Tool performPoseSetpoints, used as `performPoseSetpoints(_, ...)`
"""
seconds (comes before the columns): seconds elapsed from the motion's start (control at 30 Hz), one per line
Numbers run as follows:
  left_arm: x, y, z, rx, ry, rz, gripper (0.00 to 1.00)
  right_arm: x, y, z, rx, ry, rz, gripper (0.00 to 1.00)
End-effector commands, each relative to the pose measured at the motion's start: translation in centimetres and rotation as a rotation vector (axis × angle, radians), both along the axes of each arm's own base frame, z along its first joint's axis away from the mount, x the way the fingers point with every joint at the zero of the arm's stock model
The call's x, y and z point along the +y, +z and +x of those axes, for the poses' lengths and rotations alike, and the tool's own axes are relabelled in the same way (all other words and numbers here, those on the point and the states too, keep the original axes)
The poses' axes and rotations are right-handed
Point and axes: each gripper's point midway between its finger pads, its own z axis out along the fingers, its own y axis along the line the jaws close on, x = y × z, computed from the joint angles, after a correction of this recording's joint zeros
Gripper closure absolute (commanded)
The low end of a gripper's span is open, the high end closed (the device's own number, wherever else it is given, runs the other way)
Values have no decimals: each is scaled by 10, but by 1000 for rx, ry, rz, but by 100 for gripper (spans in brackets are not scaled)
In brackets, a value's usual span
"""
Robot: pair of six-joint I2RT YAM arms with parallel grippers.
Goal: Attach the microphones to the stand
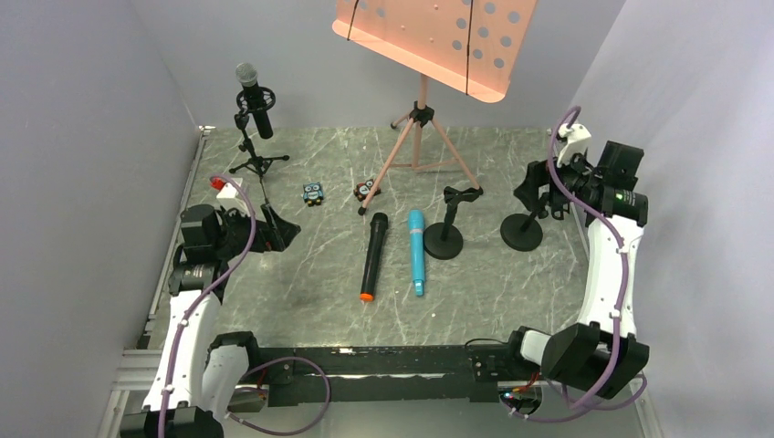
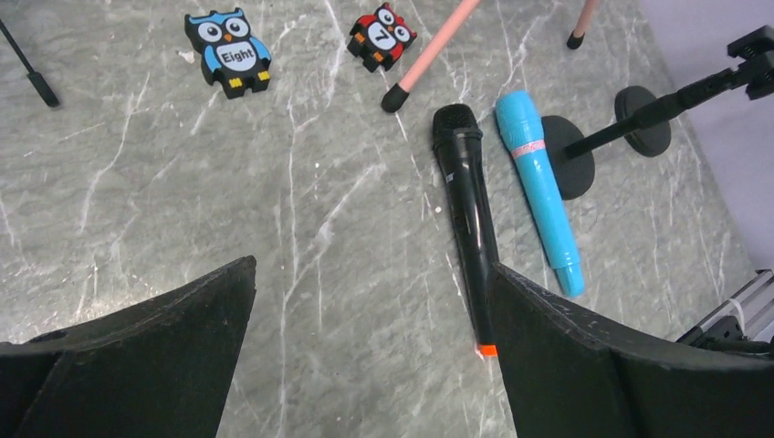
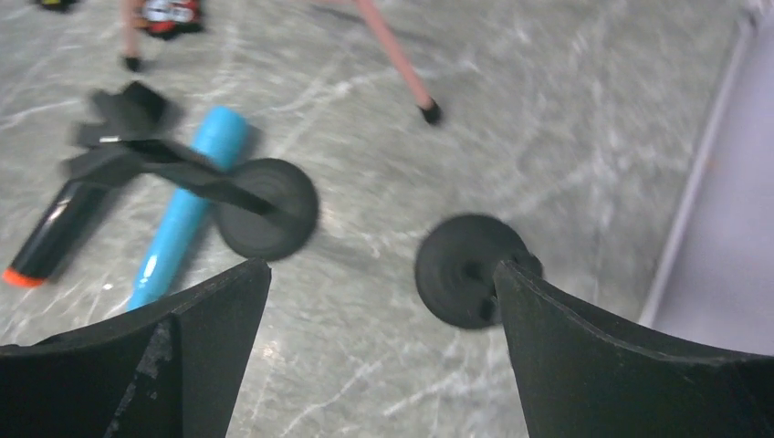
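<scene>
Two microphones lie side by side mid-table: a black one with an orange end cap and a turquoise one. A third microphone with a silver mesh head sits upright in a small tripod stand at the back left. A round-based stand with an empty clip is just right of the turquoise one, and another round-based stand is farther right. My left gripper hangs open left of the black microphone. My right gripper is open above the right stand's base.
A pink music stand on tripod legs rises at the back centre. Two small owl figurines, blue and red, lie near its legs. Walls close in the table on the left, right and back.
</scene>
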Motion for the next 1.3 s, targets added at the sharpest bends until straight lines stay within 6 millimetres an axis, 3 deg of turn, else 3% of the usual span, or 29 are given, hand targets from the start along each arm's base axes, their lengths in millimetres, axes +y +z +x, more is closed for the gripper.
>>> performPoseSetpoints(0.0, 3, 13, -2, -43, -3, 52, 1, -60, -26, 12, 99, -297, -72, 0)
performPoseSetpoints(0.23, -1, 22, -8, -88, -16, 47, 1, -103, -41, 20, 223, -283, -272, 0)
performPoseSetpoints(0.37, -2, 22, -9, -87, -23, 46, 1, -109, -57, 29, 285, -218, -292, 2)
performPoseSetpoints(0.67, -3, 20, -9, -81, -25, 44, 1, -96, -66, 36, 363, -39, -282, 25)
performPoseSetpoints(0.87, -3, 19, -8, -76, -23, 42, 1, -85, -78, 32, 391, 24, -287, 35)
performPoseSetpoints(1.07, -2, 18, -8, -79, -17, 48, 1, -79, -89, 31, 423, 58, -287, 63)
performPoseSetpoints(1.27, -2, 18, -8, -80, -17, 48, 1, -79, -95, 28, 439, 72, -305, 63)
